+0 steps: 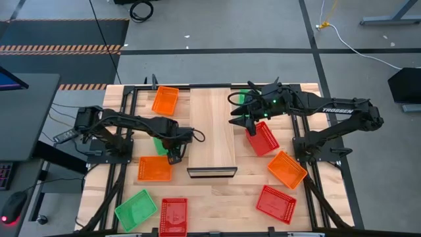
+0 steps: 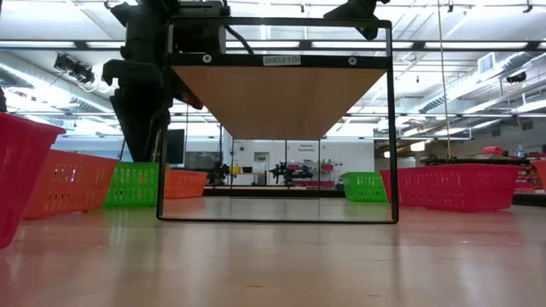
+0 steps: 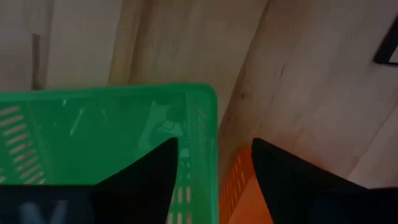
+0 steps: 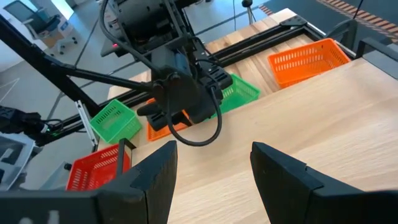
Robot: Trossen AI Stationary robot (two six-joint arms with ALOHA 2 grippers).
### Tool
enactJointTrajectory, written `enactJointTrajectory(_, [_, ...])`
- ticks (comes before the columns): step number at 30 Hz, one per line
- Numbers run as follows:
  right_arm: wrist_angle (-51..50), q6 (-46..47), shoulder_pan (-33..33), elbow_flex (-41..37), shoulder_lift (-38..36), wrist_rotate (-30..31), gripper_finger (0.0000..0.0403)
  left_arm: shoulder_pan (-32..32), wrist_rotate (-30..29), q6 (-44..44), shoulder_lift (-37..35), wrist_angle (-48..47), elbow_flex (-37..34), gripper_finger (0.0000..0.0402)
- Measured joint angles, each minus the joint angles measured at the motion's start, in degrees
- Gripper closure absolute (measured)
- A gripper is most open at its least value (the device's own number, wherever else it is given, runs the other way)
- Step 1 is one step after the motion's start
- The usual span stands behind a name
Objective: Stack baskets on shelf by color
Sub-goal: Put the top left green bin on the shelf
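The pale wooden shelf (image 1: 212,128) stands raised in the middle of the table. My left gripper (image 1: 173,153) is open at the shelf's left side, low over a green basket (image 1: 160,145). In the left wrist view one finger (image 3: 149,171) stands inside the basket and the other (image 3: 286,177) outside its end wall (image 3: 205,149), over an orange basket (image 1: 154,168). My right gripper (image 1: 235,122) is open and empty above the shelf's right edge; its wrist view (image 4: 214,152) looks across the shelf top.
An orange basket (image 1: 165,100) lies far left of the shelf. A green basket (image 1: 136,209) and a red one (image 1: 173,216) lie at the near edge. To the shelf's right lie a red (image 1: 262,138), an orange (image 1: 287,168), a red (image 1: 275,203) and a green basket (image 1: 242,99).
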Motion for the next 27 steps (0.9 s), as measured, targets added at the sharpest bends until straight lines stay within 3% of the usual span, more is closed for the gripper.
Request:
enactJointTrajectory(11, [-0.1,0.6,0.0,0.0,0.0,0.0,0.0194,0.0,-0.5,1.4,0.0,-0.3,0.0,0.0388])
enactJointTrajectory(18, [-0.1,0.6,0.0,0.0,0.0,0.0,0.0194,0.0,-0.5,1.4,0.0,-0.9,0.0,0.0397])
enactJointTrajectory(27, [0.0,0.6,0.0,0.0,0.0,0.1,0.0194,0.1,-0.6,1.4,-2.9,-9.2,2.0,0.0399])
